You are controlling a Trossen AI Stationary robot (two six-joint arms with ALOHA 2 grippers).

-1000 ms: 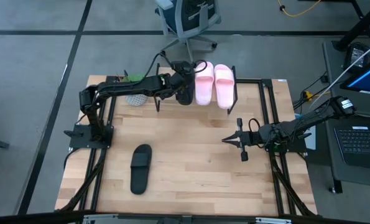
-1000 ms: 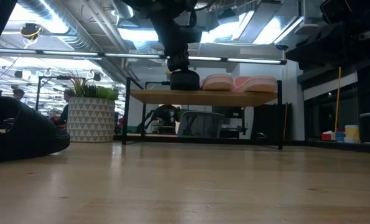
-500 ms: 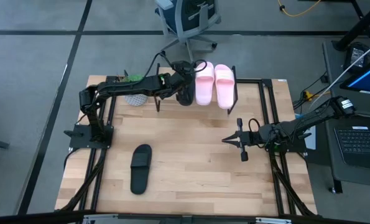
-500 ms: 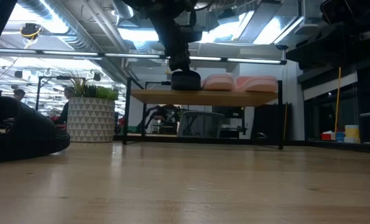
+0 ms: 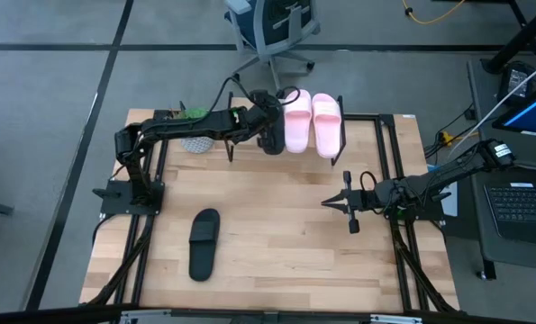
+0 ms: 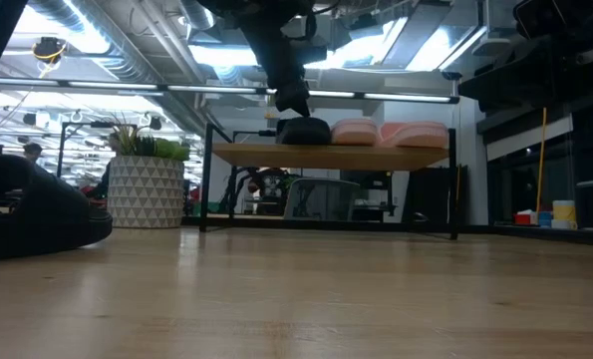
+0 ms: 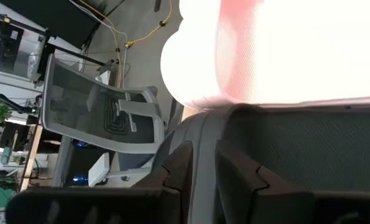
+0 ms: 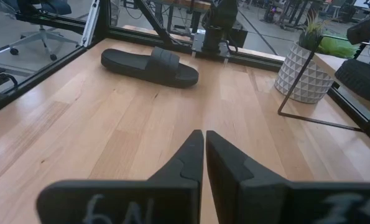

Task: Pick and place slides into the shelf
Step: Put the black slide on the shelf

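Left gripper (image 5: 269,135): reaching from its base at nine o'clock toward twelve, arm stretched nearly flat over the table (image 5: 277,243); fingers (image 7: 234,168) are opening narrowly at the edge of a black slide (image 5: 269,137), which is sitting on the shelf (image 6: 326,155).

Second black slide (image 5: 203,243): lying flat on the table at seven o'clock, well apart from the shelf, open board all around it.

Two pink slides (image 5: 313,123): lying side by side on the shelf at twelve o'clock, the nearer one just beside the just-released black slide.

Right gripper (image 5: 326,202): waiting at three o'clock, pointing toward centre, fingers (image 8: 188,158) pressing together, holding nothing, bare board ahead.
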